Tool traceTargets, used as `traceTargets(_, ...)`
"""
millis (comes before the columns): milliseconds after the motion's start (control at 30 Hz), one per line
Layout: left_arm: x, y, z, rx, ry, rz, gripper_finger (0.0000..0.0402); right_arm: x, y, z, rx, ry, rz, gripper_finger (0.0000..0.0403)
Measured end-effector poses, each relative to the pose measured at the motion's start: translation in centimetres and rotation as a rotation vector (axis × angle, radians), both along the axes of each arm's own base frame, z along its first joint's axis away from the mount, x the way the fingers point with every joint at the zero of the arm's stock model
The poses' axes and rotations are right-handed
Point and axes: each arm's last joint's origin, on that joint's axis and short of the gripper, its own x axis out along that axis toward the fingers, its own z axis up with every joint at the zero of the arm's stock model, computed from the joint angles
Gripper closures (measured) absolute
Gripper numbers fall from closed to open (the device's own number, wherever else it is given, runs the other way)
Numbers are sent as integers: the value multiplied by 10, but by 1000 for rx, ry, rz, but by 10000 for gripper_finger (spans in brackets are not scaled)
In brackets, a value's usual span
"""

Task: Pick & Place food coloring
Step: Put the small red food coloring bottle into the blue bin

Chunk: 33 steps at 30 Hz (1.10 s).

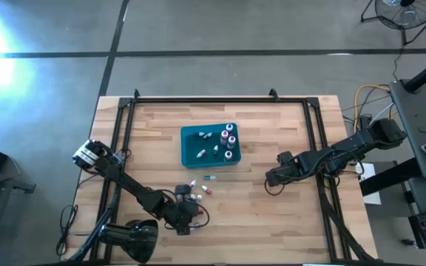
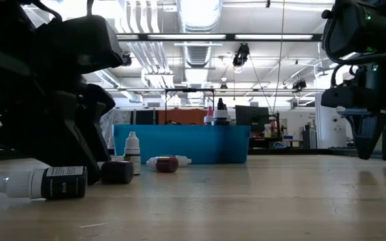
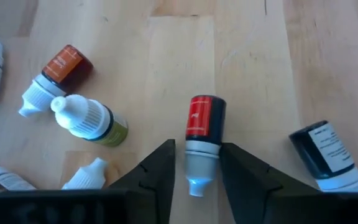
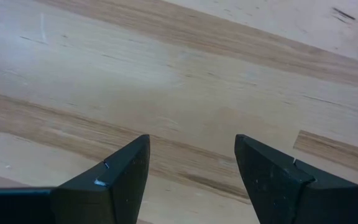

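Left gripper [image 3: 196,163] straddles one red bottle [image 3: 204,126], not clamped; six others [image 3: 86,119] lie nearby.

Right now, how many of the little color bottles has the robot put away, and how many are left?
Partly done. Several bottles already sit in the teal bin; I cannot count them exactly. In hand: the left claw has its fingers on either side of a red-labelled bottle lying on the table, not lifted. Left: the loose bottles around it, like the orange-labelled one and a dark one. The right claw waits open over bare wood.
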Motion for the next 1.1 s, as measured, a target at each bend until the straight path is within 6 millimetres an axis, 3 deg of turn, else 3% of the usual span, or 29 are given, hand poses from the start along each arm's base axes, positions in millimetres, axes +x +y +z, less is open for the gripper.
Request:
traceTargets(233, 0, 0, 1, 8, 11, -26, 338, 0, 0, 0, 0, 1, 0, 175)
traceTargets(433, 1, 0, 10, 66, 27, -53, 347, -1, 0, -1, -2, 4, 4, 175)
traceTargets(633, -3, 15, 42, 156, 37, 11, 348, -1, 0, -1, -5, 6, 9, 175)
traceTargets(733, -4, 28, 69, 176, -30, 60, 348, -1, 0, -1, 5, 6, 5, 175)
traceTargets(933, -3, 90, 113, 170, -147, 318, 348, -1, 0, -2, 9, 5, 14, 175)
traceTargets(1100, 9, 165, 115, -152, -94, 479, 348, -1, 0, -2, 12, 4, 15, 175)
